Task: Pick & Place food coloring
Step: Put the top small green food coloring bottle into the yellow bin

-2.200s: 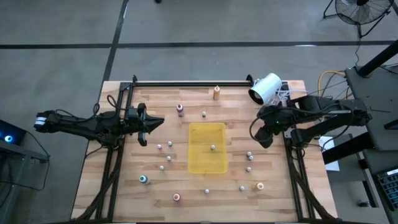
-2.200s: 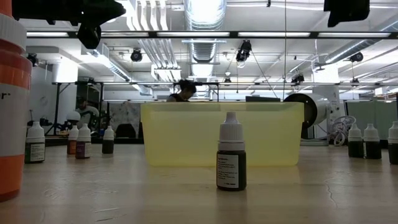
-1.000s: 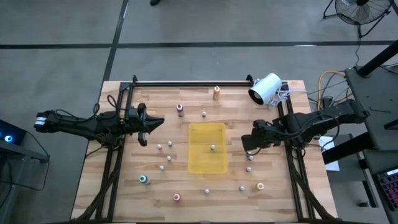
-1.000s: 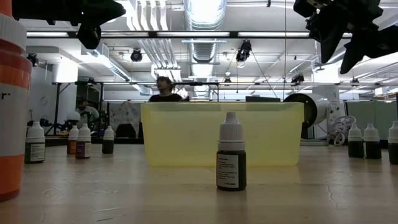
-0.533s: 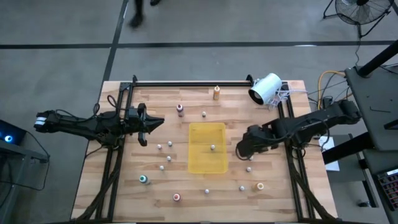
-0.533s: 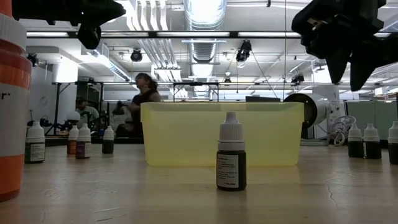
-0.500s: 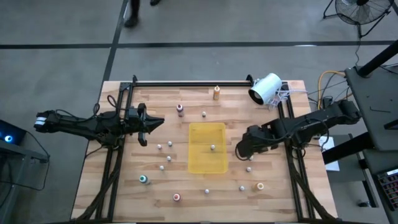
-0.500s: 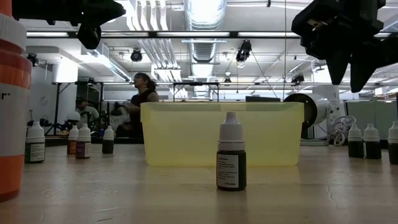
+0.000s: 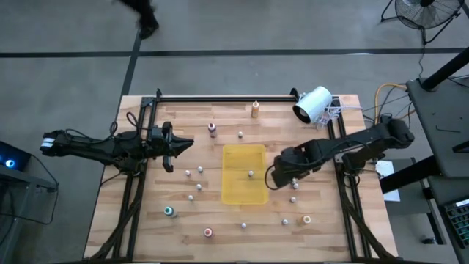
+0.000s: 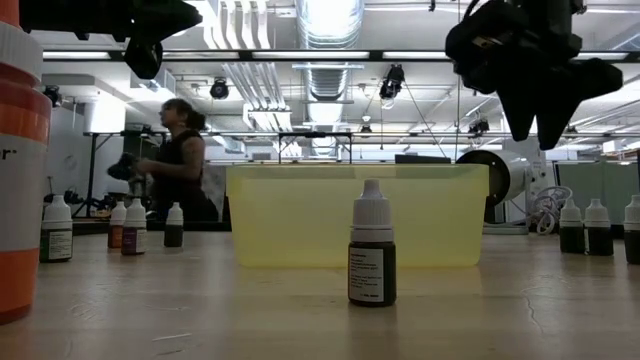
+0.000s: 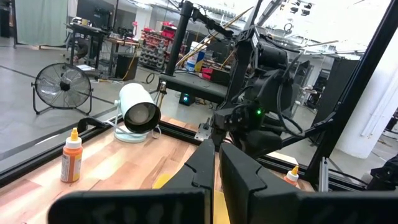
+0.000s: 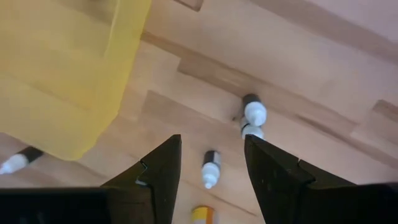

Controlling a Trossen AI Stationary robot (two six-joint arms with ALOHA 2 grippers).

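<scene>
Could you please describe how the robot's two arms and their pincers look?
Both arms are black and jointed, with dark cables running alongside. The left pincer and the right pincer each have two matte black fingers that widen toward the base. A green light glows on the right arm's wrist.

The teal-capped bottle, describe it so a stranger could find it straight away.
Start at the yellow tray in the table's middle. Go toward the left arm's side and the near edge: the teal-capped bottle stands there alone, the only teal top among whitish ones.

Food coloring bottles (image 9: pixel 199 170) lie scattered around the central tray (image 9: pixel 244 192); one stands inside.
</scene>
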